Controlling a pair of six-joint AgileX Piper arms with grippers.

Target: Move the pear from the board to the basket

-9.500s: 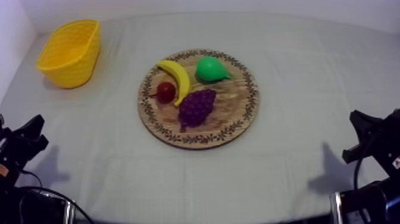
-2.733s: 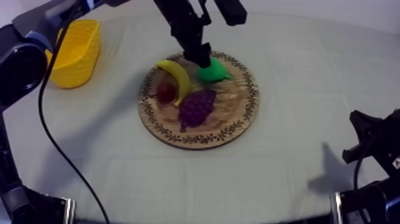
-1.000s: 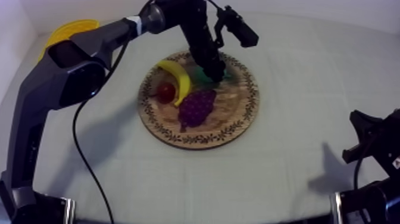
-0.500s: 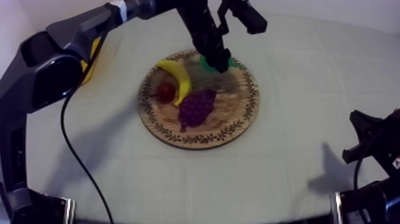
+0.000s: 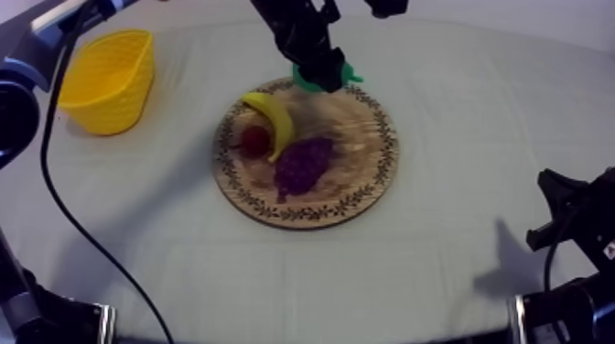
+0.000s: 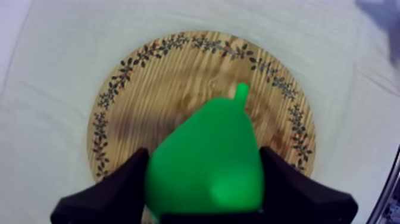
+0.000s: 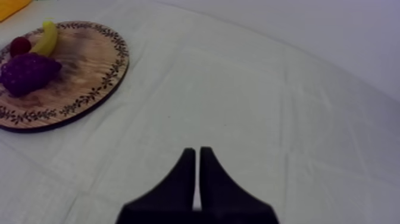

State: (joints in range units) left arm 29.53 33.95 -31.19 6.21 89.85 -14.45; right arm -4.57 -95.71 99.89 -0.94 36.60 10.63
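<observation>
**Pear Held in Left Gripper Above Board: Handling Notes**

The left gripper (image 6: 204, 182) was closed on the pear (image 6: 205, 161), one black finger pressed against each side of the fruit's wide body. In the left wrist view the stem pointed away from the gripper, over the wooden board (image 6: 149, 89). In the top view the left gripper (image 5: 320, 75) and the pear (image 5: 342, 73) sat over the far rim of the board (image 5: 361, 197), and the fruit appeared to be clear of the wood. The yellow basket (image 5: 105, 82) stood well apart from the board, toward the left side of the table.

The right gripper (image 7: 197, 159) rested low at its own side, fingers together as a narrow wedge with nothing between them.

The banana (image 5: 272, 119), grapes (image 5: 300, 165) and small red fruit (image 5: 254, 139) lay on the board.

Handling assessment:

1. The pear looked smooth and glossy, and was probably light and fairly stiff.
2. Its rounded, tapering sides offered little flat contact, so slipping or twisting between the fingers was the main risk.
3. The widest part of the body was judged the soundest place to grip; the narrow stem end was not.
4. A steady carry to the basket seemed advisable.
</observation>
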